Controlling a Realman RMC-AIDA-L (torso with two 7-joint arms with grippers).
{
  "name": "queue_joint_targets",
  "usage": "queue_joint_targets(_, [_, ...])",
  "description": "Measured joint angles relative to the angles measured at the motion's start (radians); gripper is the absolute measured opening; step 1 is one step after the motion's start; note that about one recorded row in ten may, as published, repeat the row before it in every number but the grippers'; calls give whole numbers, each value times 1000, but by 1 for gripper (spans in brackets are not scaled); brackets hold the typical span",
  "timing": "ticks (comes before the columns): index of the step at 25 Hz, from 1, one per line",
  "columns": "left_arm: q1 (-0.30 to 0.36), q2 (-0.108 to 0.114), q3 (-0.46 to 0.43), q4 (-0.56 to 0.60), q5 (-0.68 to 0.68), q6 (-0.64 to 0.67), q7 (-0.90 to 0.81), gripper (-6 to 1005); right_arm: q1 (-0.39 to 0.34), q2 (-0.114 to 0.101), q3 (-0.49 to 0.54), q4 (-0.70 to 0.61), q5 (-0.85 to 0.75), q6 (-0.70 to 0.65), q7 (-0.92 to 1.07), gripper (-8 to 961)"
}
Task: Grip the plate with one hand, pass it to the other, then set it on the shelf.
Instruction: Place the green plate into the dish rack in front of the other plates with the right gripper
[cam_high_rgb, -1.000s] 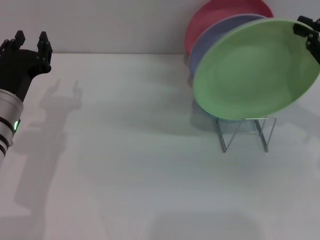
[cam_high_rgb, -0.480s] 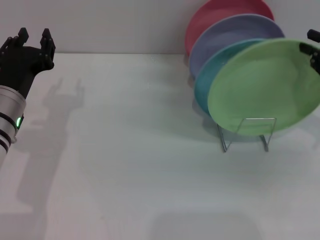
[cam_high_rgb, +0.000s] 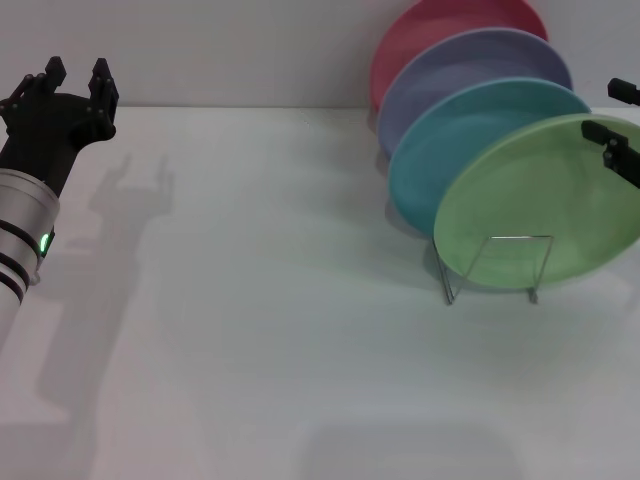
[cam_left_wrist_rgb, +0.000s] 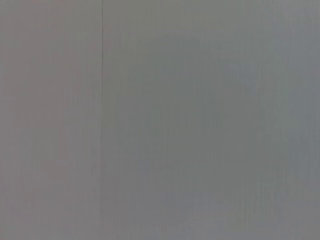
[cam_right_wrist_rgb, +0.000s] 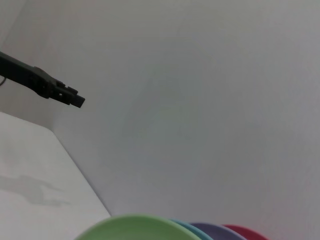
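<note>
Light green plate (cam_high_rgb: 540, 205) stands in the wire plate rack (cam_high_rgb: 492, 266), right tool (cam_high_rgb: 618, 125) at its upper right rim

The plate leans at the front of the row, with the turquoise-blue plate (cam_high_rgb: 450, 150), lavender plate (cam_high_rgb: 440, 75) and pink plate (cam_high_rgb: 420, 30) behind it on the white worktop (cam_high_rgb: 270, 330). The right tool's black fingers (cam_high_rgb: 605, 135) sit spread at the rim, seemingly released, though most of it is cut off at the edge. The left tool (cam_high_rgb: 72, 80), fingers apart and empty, hovers well away over the far left of the worktop, green ring lit
</note>
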Motion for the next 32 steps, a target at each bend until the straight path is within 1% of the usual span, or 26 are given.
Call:
queue_joint_targets(2, [0,0,2,0,0,0,0,465,-2,0,-2,0,-2,15,17,397])
queue_joint_targets(4, [4,0,5,1,0,0,0,465,-5,0,-2,-6,-2,44,41,421])
queue_joint_targets(13, [3,0,10,11,1,0,-1,465,5,3,-8,-43,-10,47,46,530])
queue_joint_targets(18, [2,1,13,14,1,0,-1,465,5,3,-19,-59,-23,45,48,562])
queue_joint_targets(27, [-2,0,22,23,-2,0,-1,465,12,2,-26,-85,-47,43,41,562])
queue_joint_targets(29, [-2,0,22,24,-4,0,-1,465,11,3,-26,-85,-19,86,38,562])
queue_joint_targets(31, [-1,0,22,24,-4,0,-1,465,11,3,-26,-85,-8,97,35,562])
queue_joint_targets(32, [0,0,22,25,-5,0,-1,465,10,3,-27,-82,23,121,28,562])
